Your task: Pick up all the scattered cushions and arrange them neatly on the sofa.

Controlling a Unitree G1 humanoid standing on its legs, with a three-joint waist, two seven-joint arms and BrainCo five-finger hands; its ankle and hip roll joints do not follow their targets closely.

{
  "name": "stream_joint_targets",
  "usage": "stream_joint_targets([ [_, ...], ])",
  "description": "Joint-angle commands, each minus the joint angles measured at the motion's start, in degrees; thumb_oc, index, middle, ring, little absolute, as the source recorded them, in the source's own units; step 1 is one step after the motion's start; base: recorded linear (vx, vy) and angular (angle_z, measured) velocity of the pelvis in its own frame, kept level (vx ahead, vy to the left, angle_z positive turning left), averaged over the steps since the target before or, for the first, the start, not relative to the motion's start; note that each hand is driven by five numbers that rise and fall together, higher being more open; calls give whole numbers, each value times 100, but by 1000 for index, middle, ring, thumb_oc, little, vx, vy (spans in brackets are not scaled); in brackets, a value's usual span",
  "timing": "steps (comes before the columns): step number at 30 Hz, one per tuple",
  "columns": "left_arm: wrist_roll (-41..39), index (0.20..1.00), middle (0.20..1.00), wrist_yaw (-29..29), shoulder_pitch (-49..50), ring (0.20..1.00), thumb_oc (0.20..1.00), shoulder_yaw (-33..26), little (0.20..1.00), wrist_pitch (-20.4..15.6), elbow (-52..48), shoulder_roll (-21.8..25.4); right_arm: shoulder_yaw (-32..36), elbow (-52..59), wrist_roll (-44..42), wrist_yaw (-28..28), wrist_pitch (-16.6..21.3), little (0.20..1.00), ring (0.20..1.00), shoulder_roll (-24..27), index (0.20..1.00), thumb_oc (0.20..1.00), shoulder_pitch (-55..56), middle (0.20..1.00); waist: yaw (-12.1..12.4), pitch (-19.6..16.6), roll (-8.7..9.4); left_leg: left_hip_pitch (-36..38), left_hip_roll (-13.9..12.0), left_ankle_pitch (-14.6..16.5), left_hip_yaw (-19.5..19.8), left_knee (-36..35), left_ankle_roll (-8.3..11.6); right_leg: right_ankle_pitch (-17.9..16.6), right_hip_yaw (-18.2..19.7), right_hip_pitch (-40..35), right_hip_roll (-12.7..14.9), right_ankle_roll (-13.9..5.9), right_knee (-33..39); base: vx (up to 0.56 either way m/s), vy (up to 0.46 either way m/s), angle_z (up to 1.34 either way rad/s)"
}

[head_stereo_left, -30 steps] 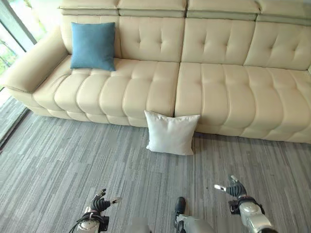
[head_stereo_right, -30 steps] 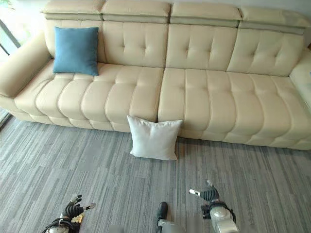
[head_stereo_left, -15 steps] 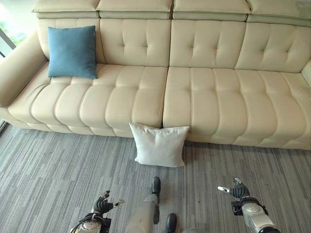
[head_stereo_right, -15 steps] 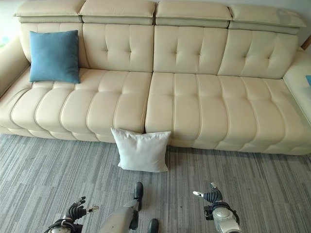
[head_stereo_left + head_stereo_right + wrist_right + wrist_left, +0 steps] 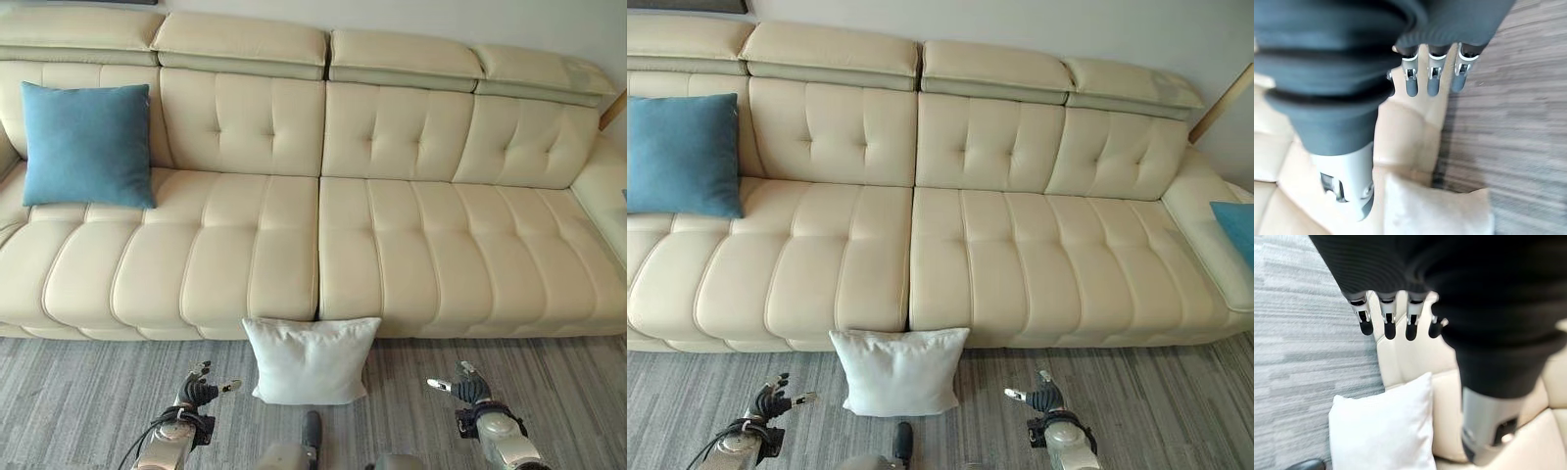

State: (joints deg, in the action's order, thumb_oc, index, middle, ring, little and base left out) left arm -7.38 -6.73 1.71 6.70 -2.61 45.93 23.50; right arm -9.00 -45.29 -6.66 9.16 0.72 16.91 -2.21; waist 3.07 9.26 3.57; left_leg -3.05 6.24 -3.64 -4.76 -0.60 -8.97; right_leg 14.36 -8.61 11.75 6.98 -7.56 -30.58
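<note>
Against the front of the long cream tufted leather sofa (image 5: 323,245), a square white fabric cushion (image 5: 309,359) is leaning on the grey carpet between the left hand (image 5: 196,393) and right hand (image 5: 462,386), both hanging slack-fingered and empty, so an uneven squeeze risks tipping it flat.

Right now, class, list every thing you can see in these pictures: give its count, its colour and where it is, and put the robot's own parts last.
Sofa: one, cream, along the wall.
Blue cushion: one, upright against the sofa's backrest at its left end.
Second blue cushion: one, partly in view at the sofa's far right end.
White cushion: one, on the floor, leaning against the sofa's front.
Carpet: one, grey, striped, before the sofa.
Left hand: open, holding nothing, left of the white cushion.
Right hand: open, holding nothing, right of it.
</note>
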Motion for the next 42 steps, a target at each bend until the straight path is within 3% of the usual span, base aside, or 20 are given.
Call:
stream_joint_targets([
  [1,79,1000,1000,-93,195,1000,1000,-43,1000,-168,-120,160,-32,11,30,60,38,1000,1000,266,1000,1000,-113,1000,-48,80,25,-323,-297,578,183,663,765,-1047,-100,-371,-363,81,1501,95,-14,23],
  [5,177,1000,1000,-100,205,1000,1000,-20,1000,-194,-38,65,-23,26,-9,80,124,1000,1000,340,1000,1000,-76,1000,-11,16,91,-280,-220,579,177,615,931,-1003,-5,-736,-494,155,2160,69,-66,29],
  [7,102,1000,1000,-61,175,1000,1000,10,1000,-197,-119,43,11,35,-80,94,117,1000,1000,403,1000,1000,-92,1000,-20,70,129,-575,-244,624,103,1054,1108,-1039,-107,-823,-450,211,2381,-31,-72,23],
  [9,83,1000,1000,-13,181,1000,1000,17,1000,-184,-163,26,21,13,-92,80,95,1000,1000,486,1000,1000,-109,1000,-19,89,126,-702,-371,807,86,1343,1097,-1028,-193,-905,-410,287,2493,-21,-4,93],
  [15,-48,1000,1000,-28,166,1000,1000,26,1000,-136,-222,49,15,-50,-79,104,74,1000,1000,520,1000,1000,-162,1000,-2,100,119,-810,-746,719,284,1281,1141,-883,-217,-859,-276,298,2378,15,79,20],
  [20,-98,1000,1000,-81,17,1000,1000,49,1000,-166,-301,132,-8,-44,-15,111,34,1000,1000,558,1000,1000,-316,1000,-10,249,-2,-926,-682,732,492,1223,1166,-791,-157,-498,-108,296,1939,-16,174,-4],
  [26,-347,1000,1000,-372,-494,1000,1000,0,1000,-242,-21,339,-138,-320,-10,423,-15,1000,1000,626,1000,1000,-864,1000,103,659,77,-1638,-624,936,354,1819,1041,-816,-15,414,61,327,1204,-111,83,-11],
  [28,-699,1000,1000,-595,-844,1000,1000,0,1000,-351,104,348,-73,-477,-149,731,32,1000,1000,714,1000,1000,-1267,1000,117,840,113,-2111,-611,969,307,2082,1014,-813,25,932,92,366,932,-129,-10,-16],
  [29,-851,1000,1000,-659,-950,1000,1000,-3,1000,-393,127,343,-84,-498,-216,806,34,1000,1000,745,1000,1000,-1401,1000,117,889,116,-2217,-630,1147,326,2217,1043,-652,97,1049,88,350,796,-142,-31,-10],
  [31,-1287,1000,1000,-877,-1653,1000,1000,237,1000,-513,190,341,-53,-717,-680,1158,66,1000,1000,837,1000,1000,-2146,1000,42,1152,102,-3194,-695,1154,256,2736,1022,-618,121,2035,123,409,340,-229,-44,-2],
  [32,-1288,1000,1000,-877,-1662,1000,1000,238,1000,-514,194,341,-52,-722,-682,1158,68,1000,1000,838,1000,1000,-2154,1000,42,1139,102,-3223,-696,1159,256,2751,1022,-614,122,2063,123,409,327,-262,-59,-2],
  [37,-1176,1000,1000,-1132,-3148,1000,1000,954,1000,-493,106,433,-333,-916,-1056,1602,128,1000,1000,976,1000,1000,-3467,1000,-175,1306,86,-5107,-750,1219,349,3778,972,-414,203,3937,125,530,-736,-165,-74,-9],
  [39,-965,1000,1000,-1413,-4794,1000,1000,1601,1000,-362,450,470,-662,-1266,-1481,1878,199,1000,1000,748,1000,1000,-4718,1000,-286,1360,-32,-6539,-758,1332,433,4678,942,-210,327,5376,143,616,-1678,-102,-107,-7],
  [41,-849,1000,1000,-1632,-5676,1000,1000,1899,1000,-276,686,418,-1046,-1270,-1639,1912,261,1000,1000,478,1000,1000,-5369,1000,-301,1348,-99,-7162,-720,1445,437,5170,902,-119,416,6016,100,679,-2111,27,-66,-2],
  [42,-712,1000,1000,-1806,-6284,1000,1000,2144,1000,-186,907,324,-1414,-1197,-1690,1915,316,752,752,110,752,752,-5864,752,-289,1318,-132,-7535,-721,1513,440,5474,840,-88,470,6398,79,738,-2372,76,-71,-9],
])
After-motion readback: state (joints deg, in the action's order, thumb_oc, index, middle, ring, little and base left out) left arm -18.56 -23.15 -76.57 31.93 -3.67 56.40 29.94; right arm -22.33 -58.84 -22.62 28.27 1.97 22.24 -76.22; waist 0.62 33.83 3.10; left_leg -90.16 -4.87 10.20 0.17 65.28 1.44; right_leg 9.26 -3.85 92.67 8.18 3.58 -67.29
